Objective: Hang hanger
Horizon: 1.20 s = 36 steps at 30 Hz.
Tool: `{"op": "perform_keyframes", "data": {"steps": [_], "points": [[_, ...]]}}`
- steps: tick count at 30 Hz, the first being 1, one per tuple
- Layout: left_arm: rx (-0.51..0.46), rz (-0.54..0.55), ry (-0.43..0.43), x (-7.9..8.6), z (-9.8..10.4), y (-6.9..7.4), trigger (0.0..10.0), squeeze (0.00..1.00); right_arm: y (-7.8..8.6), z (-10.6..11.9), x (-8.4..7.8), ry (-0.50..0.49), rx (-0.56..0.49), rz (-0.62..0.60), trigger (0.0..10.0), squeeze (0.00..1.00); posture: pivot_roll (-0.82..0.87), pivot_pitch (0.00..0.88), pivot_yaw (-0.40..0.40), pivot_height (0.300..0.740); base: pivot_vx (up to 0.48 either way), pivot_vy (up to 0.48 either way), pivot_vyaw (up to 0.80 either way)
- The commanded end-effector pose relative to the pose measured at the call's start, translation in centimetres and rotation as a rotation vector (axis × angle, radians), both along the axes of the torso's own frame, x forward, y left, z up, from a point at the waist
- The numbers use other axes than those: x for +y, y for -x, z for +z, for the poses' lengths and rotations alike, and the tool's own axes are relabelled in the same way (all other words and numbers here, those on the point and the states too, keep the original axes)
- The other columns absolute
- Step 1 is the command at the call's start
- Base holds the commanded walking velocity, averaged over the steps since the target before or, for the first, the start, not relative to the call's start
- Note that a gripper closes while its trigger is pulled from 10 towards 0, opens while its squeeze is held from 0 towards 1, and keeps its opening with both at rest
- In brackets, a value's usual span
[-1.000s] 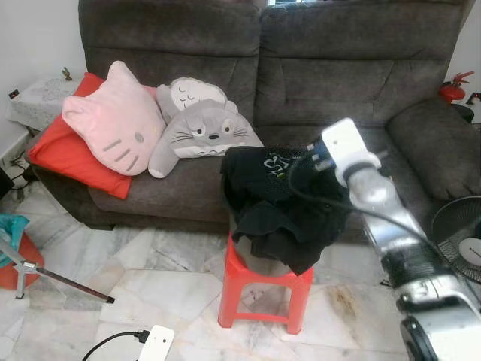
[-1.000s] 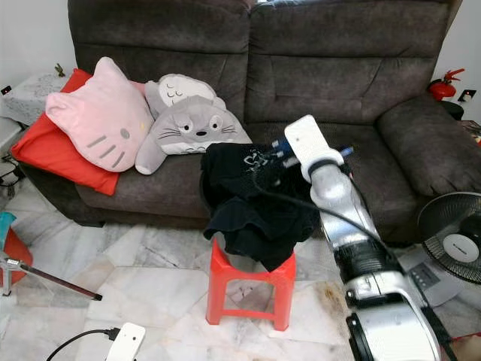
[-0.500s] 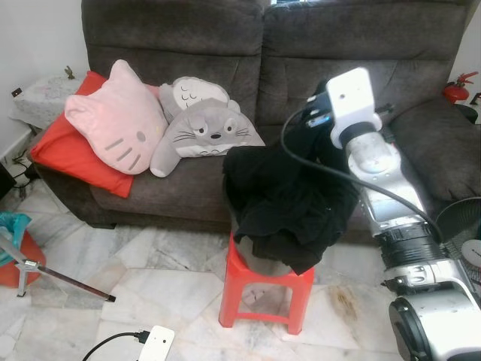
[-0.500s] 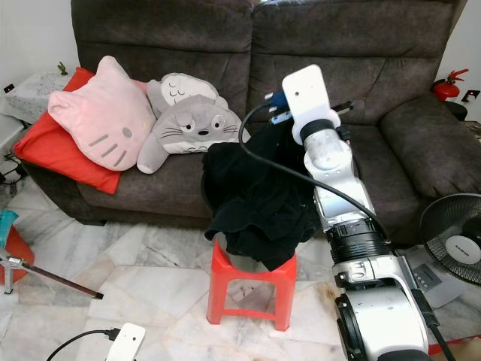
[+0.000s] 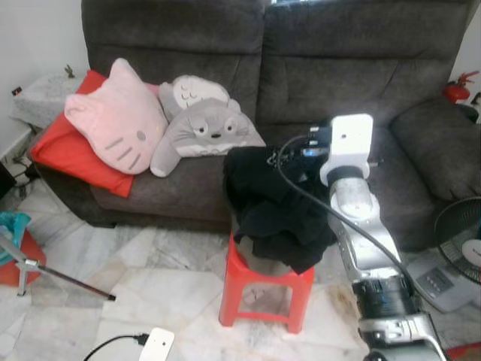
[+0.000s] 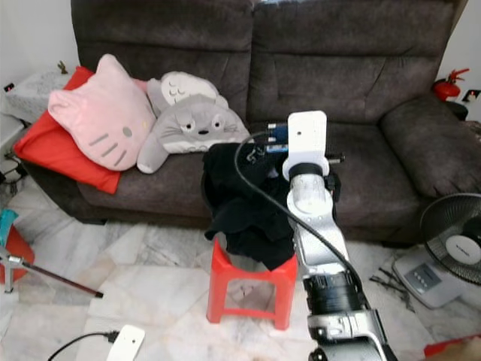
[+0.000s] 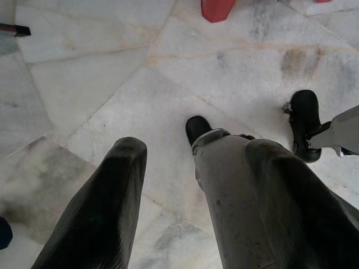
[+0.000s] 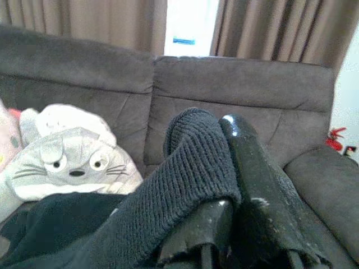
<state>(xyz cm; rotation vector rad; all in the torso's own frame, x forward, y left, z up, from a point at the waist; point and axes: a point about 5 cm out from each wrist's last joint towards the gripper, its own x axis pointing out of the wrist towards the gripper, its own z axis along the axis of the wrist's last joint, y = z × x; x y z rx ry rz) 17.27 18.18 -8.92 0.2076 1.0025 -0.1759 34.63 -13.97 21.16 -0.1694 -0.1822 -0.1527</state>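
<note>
Stood before a grey sofa (image 5: 316,68) on marble floor (image 5: 150,278); brown curtains (image 8: 84,22) flanked a bright window (image 8: 188,25); fan (image 6: 455,241) nearby.

Soft, even daylight; window (image 8: 192,25) blown out, head views slightly blurred.

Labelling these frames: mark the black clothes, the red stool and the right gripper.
black clothes (image 5: 282,203), left eye view, middle of the heap on the stool.
red stool (image 5: 234,267), left eye view, bare left edge of the seat.
right gripper (image 8: 230,168), right wrist view, between the fingertips, shut on knit fabric.
</note>
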Motion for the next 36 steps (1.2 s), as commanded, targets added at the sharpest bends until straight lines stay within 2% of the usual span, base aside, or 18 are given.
{"op": "perform_keyframes", "data": {"steps": [1,17,22,29,31,32,34,36], "points": [[-0.001,-0.003,-0.012,0.2,0.0,0.1,10.0,0.0,0.3,0.2,-0.2,-0.007,-0.008,-0.017,10.0,0.0,0.06,0.0,-0.006,0.74,0.0,0.0,0.0],[0.004,-0.002,-0.011,0.2,0.0,0.0,10.0,0.0,0.1,0.4,-0.4,-0.001,0.006,-0.032,10.0,0.0,0.06,0.0,-0.009,0.74,0.0,0.0,0.0],[0.004,-0.004,-0.014,0.3,0.1,-0.1,10.0,0.0,-0.1,0.8,-1.4,-0.004,-0.002,-0.08,10.0,0.0,0.05,0.0,-0.006,0.74,0.0,0.0,0.0],[0.003,-0.002,-0.013,0.2,0.1,-0.1,10.0,0.0,-0.1,0.9,-1.8,0.007,-0.007,-0.1,10.0,0.0,0.05,0.0,-0.006,0.74,0.0,0.0,0.0],[0.002,0.001,-0.012,0.2,0.1,-0.2,10.0,0.0,0.1,1.6,-3.3,0.011,-0.049,-0.191,10.0,0.0,0.05,0.0,-0.006,0.74,0.0,0.0,0.0],[0.002,0.002,-0.012,0.2,0.1,-0.2,10.0,0.0,0.5,2.0,-4.5,0.008,-0.075,-0.269,10.0,0.0,0.05,0.0,-0.006,0.74,0.0,0.0,0.0],[0.002,0.0,-0.012,0.2,0.1,-0.2,10.0,0.0,1.7,2.9,-7.4,0.015,-0.145,-0.454,10.0,0.0,0.04,0.0,-0.001,0.74,0.0,0.0,0.0],[0.002,-0.003,-0.014,0.2,0.1,-0.2,10.0,0.0,3.9,4.2,-10.3,0.037,-0.24,-0.645,10.0,0.0,0.03,0.0,0.002,0.74,0.0,0.0,0.0]]}}
